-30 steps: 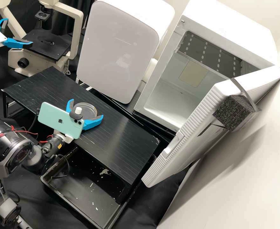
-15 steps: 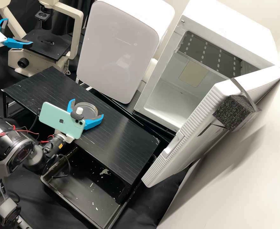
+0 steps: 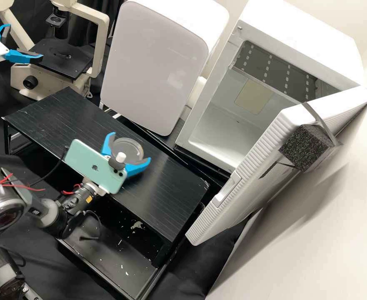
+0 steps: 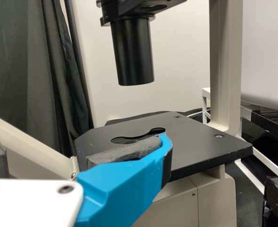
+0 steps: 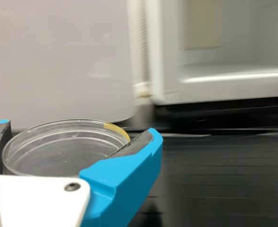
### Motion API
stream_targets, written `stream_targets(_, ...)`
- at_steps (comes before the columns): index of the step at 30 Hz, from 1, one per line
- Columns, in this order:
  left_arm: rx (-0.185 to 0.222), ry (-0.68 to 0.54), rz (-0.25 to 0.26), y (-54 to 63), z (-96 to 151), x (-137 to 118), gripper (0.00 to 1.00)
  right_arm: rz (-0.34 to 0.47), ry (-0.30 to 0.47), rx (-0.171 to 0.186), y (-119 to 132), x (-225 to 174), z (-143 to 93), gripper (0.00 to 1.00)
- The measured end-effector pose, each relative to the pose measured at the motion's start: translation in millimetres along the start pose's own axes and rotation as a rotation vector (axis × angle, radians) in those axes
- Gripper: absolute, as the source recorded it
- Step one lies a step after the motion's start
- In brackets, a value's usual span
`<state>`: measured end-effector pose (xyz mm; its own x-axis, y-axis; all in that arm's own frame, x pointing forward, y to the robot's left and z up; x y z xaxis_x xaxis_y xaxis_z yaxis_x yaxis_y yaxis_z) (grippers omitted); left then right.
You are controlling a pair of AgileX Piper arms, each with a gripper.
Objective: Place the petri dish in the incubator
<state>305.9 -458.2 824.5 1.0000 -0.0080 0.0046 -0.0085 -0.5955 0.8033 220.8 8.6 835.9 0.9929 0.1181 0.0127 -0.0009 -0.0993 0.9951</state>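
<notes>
The clear, round, shallow petri dish [image 3: 126,148] was over the black, flat, rectangular platform [image 3: 166,187], gripped at its sides b/w the jaws of the R gripper [image 3: 131,146]. Beyond stood the white, box-shaped incubator [image 3: 304,37] w/ its ribbed white door [image 3: 250,187] open. Near the beige metal microscope [image 3: 102,41], the L gripper [image 3: 25,42] had nothing b/w its jaws.

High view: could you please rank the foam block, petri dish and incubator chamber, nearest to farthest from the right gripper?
1. Petri dish, held in the right gripper.
2. Incubator chamber, to the right.
3. Foam block, farther right, on the door.
</notes>
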Motion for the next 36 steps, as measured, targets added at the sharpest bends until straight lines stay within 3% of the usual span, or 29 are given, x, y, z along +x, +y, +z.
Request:
stream_targets(4, 0.0, 0.0, 0.0, 0.0, 0.0, 0.0, 1.0, 0.105, -0.033, 0.003, 27.3, 3.0, 9.9, 0.0)
stream_targets(15, 0.0, 0.0, 0.0, 0.0, 0.0, 0.0, 1.0, 0.265, -0.045, -0.064, 81.4, 66.9, 40.1, 0.0)
stream_targets(21, 0.0, 0.0, 0.0, 0.0, 0.0, 0.0, 1.0, 0.367, -0.091, -0.097, 112.5, 104.8, 53.1, 0.0)
stream_targets(24, 0.0, 0.0, 0.0, 0.0, 0.0, 0.0, 1.0, 0.383, -0.104, -0.112, 124.5, 121.6, 56.6, 0.0)
stream_targets(29, 0.0, 0.0, 0.0, 0.0, 0.0, 0.0, 1.0, 0.388, -0.101, -0.104, 132.8, 149.8, 58.6, 0.0)
stream_targets(36, 0.0, 0.0, 0.0, 0.0, 0.0, 0.0, 1.0, 0.344, -0.115, -0.099, 133.1, 186.9, 62.1, 0.0)
